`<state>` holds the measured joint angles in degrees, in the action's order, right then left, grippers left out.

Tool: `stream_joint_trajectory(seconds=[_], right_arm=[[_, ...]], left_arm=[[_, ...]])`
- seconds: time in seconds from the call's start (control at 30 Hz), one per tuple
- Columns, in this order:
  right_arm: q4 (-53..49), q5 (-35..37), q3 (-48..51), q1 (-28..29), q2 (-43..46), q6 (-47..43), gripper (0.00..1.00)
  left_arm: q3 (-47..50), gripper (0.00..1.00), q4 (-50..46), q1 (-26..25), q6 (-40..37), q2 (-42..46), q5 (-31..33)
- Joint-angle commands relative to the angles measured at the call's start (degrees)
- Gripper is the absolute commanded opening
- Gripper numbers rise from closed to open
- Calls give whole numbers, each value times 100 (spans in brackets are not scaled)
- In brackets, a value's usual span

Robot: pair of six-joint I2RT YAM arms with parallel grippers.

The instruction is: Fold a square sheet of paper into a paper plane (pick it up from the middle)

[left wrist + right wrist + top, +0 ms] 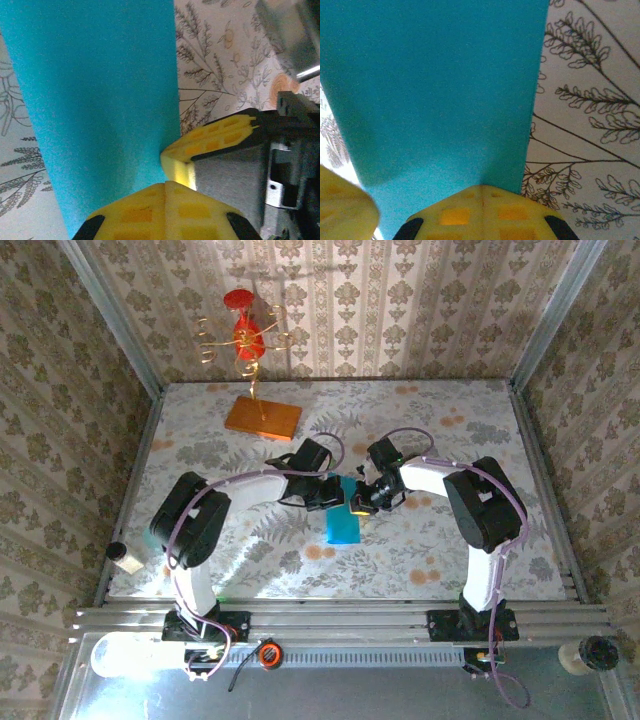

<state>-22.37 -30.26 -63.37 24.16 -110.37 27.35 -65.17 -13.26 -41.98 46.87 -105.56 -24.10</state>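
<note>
Where left claw meets right claw, folded paper flat under both.

Robot lab — wallpapered booth walls

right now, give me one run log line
left tool: shut, empty, over paper | right tool: shut, empty, on top of paper | paper: narrow strip, lying flat
</note>
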Motion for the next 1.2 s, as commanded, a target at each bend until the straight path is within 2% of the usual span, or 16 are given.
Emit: stream_joint_trajectory(seconds=[0.0, 0.37, 0.63, 0.97, 1.17], right_arm=[[-647, 1152, 369, 25, -570, 80, 0], [-733, 1224, 387, 27, -574, 61, 0], [-764, 1369, 465, 35, -624, 86, 0], [-1208, 1822, 422, 27, -820, 35, 0], [-1166, 1819, 431, 34, -835, 22, 0]], left_arm=[[87, 0, 227, -46, 234, -134, -270], [-181, 0, 237, -62, 178, -586, -535], [119, 0, 209, 90, 61, -650, -524], [750, 0, 37, 663, -648, -416, -986], [1419, 0, 257, 1271, -834, 82, -1027]])
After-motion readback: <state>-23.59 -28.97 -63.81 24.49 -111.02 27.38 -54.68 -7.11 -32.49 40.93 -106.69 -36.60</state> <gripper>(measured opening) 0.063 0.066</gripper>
